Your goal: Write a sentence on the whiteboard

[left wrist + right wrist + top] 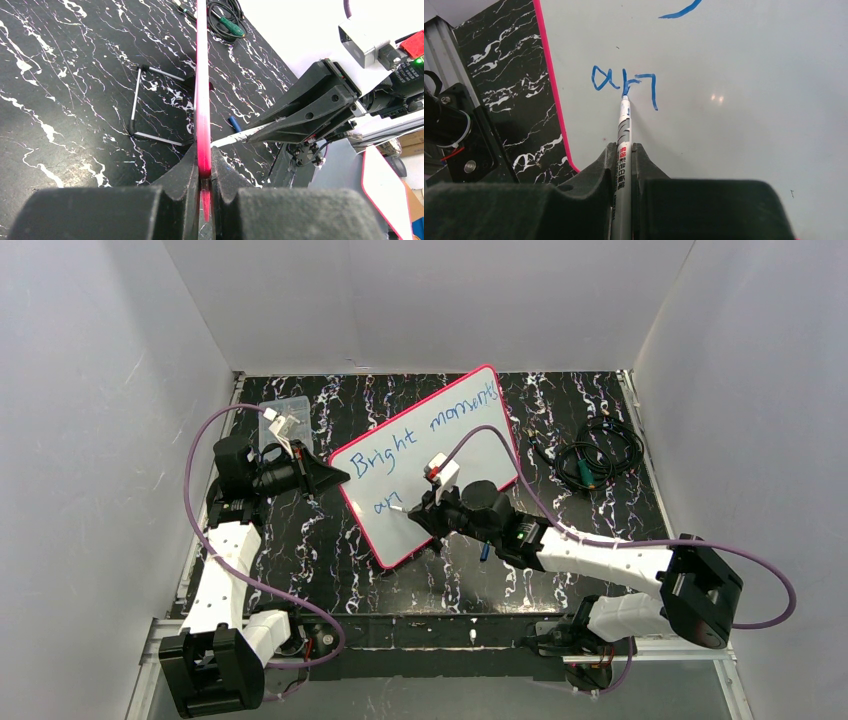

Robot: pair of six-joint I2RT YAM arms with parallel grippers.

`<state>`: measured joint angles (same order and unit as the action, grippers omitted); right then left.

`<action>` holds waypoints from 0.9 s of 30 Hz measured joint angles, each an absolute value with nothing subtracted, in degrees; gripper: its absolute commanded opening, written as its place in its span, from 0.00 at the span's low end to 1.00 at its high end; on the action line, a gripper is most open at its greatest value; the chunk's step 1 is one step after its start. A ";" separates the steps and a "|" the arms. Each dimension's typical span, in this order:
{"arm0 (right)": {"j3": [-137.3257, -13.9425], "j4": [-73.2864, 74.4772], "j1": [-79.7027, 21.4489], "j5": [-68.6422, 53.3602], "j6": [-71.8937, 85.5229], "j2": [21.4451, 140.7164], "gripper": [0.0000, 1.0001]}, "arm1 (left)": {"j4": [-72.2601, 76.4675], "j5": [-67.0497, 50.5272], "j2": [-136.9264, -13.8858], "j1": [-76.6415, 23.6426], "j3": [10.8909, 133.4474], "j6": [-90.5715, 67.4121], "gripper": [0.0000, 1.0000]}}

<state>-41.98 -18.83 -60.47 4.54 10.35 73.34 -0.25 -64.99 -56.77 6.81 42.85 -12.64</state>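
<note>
The whiteboard [470, 440] with a pink-red rim stands tilted on the black marbled table. The sentence [430, 430] so reads "Bright moments" in blue on the top line, with "an" [385, 506] below it. My left gripper [335, 476] is shut on the board's left rim [202, 115]. My right gripper [425, 510] is shut on a silver marker [623, 150], its blue tip touching the board at the "an" strokes [625, 85]. The right gripper also shows in the left wrist view [280, 127].
A small clear plastic box [283, 418] lies at the back left. A coil of black cable with a green plug [597, 455] lies at the right. A wire stand [137, 100] props the board behind. A blue marker cap [485, 551] lies under my right arm.
</note>
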 measured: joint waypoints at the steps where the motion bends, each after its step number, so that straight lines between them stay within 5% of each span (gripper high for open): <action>1: -41.98 -18.41 -60.51 4.54 10.35 73.23 0.01 | -0.25 -65.01 -56.77 6.81 42.85 -12.67 0.00; 27: -42.00 -16.14 -60.84 3.42 10.22 69.32 0.01 | -0.21 -65.12 -56.77 6.81 42.85 -12.67 0.00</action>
<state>-42.00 -16.14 -60.84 3.42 10.22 69.32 -0.21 -65.12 -56.77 6.81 42.85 -12.67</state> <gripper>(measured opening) 0.197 0.052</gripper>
